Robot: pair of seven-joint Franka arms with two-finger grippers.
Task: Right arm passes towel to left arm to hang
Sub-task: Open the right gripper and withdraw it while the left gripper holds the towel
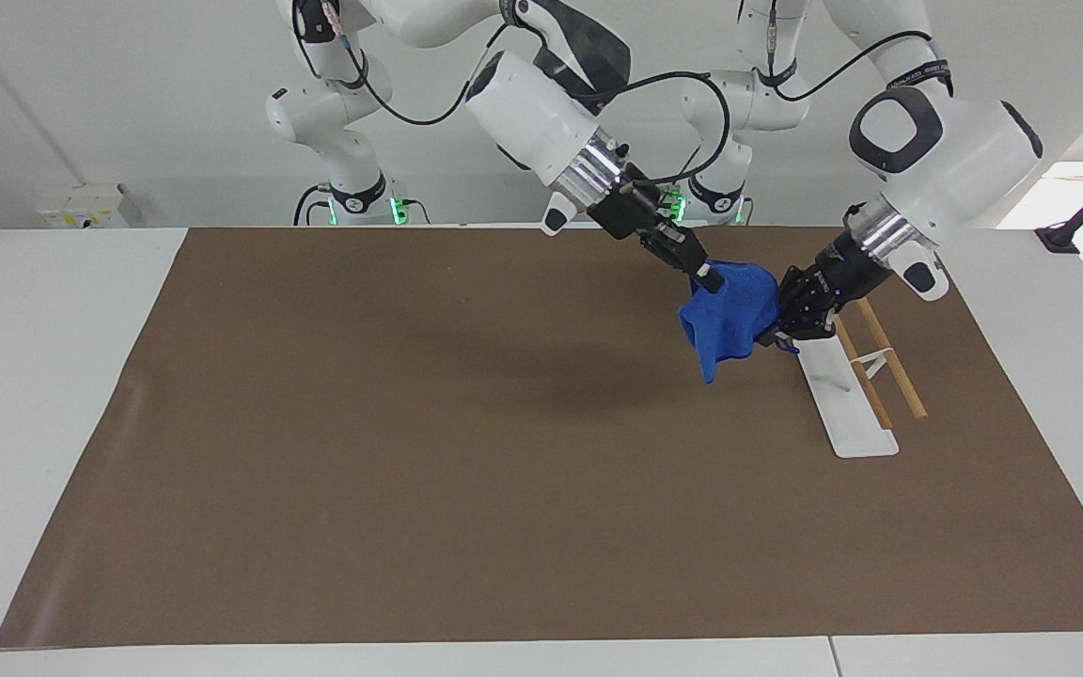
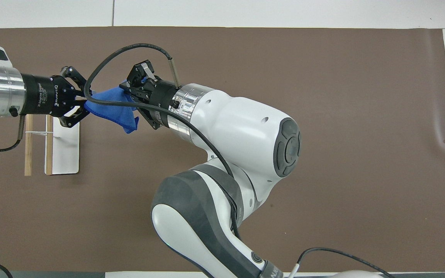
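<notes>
The blue towel (image 1: 728,318) (image 2: 111,111) hangs bunched in the air between my two grippers, above the brown mat. My right gripper (image 1: 706,275) (image 2: 126,94) is shut on the towel's upper edge. My left gripper (image 1: 775,331) (image 2: 85,104) reaches in from the left arm's end of the table and is shut on the towel's other edge, its links splayed out. A loose corner of the towel droops below both grips. The pinched parts of the towel are hidden by the fingers.
A hanging rack lies on the brown mat (image 1: 410,451) just under the left gripper: a white base plate (image 1: 850,409) (image 2: 66,152) with two thin wooden rods (image 1: 897,374) (image 2: 28,148) beside it. The right arm's big elbow (image 2: 245,139) covers much of the overhead view.
</notes>
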